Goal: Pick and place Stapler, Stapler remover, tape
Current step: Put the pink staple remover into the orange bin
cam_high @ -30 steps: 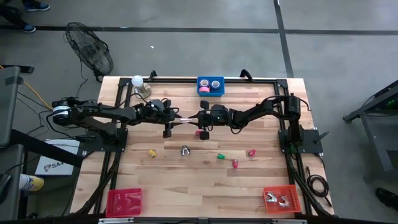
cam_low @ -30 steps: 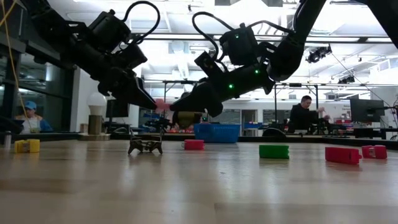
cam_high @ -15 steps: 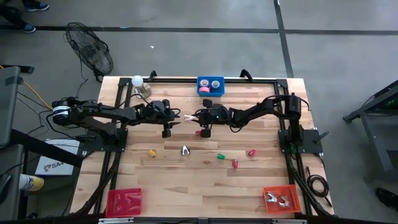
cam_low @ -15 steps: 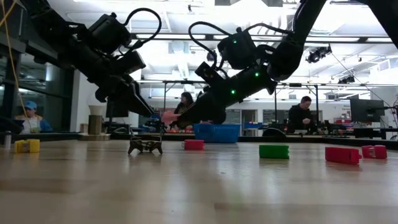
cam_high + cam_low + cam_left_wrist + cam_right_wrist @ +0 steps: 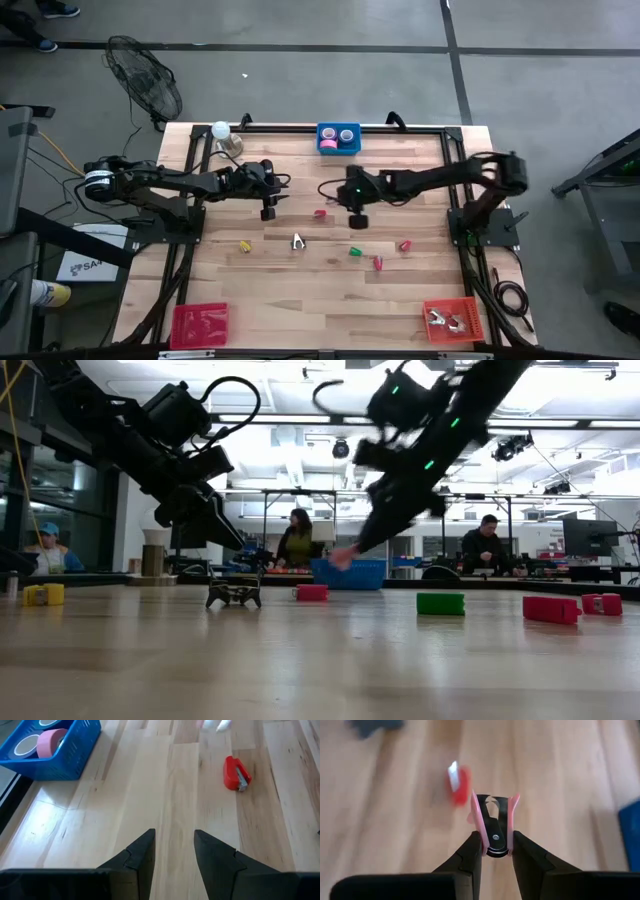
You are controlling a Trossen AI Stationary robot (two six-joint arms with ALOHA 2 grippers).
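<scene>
Although the high view takes in the whole tabletop [image 5: 300, 290], the right gripper [image 5: 354, 205] is too small there to show what it carries; small staplers lie scattered just beyond it, and the blue basket [image 5: 338, 138] of tape rolls sits well away at the far edge. The left gripper [image 5: 268, 196] hangs nearby.

From the low view, the right arm is smeared, a pink blur at its tip, so I cannot read the grip.

In the left wrist view, the left fingers [image 5: 142, 855] stand narrowly parted on nothing, with a red stapler [image 5: 235, 773] ahead of them and the basket off to one side.

The right wrist view settles it: the right fingers [image 5: 472, 852] pinch a pink stapler remover [image 5: 494, 827] at its pivot end, claws pointing forward. It looks light, stiff and springy, likely to twist if held off-centre. A blurred red stapler [image 5: 459, 785] lies beyond the fingers.
</scene>
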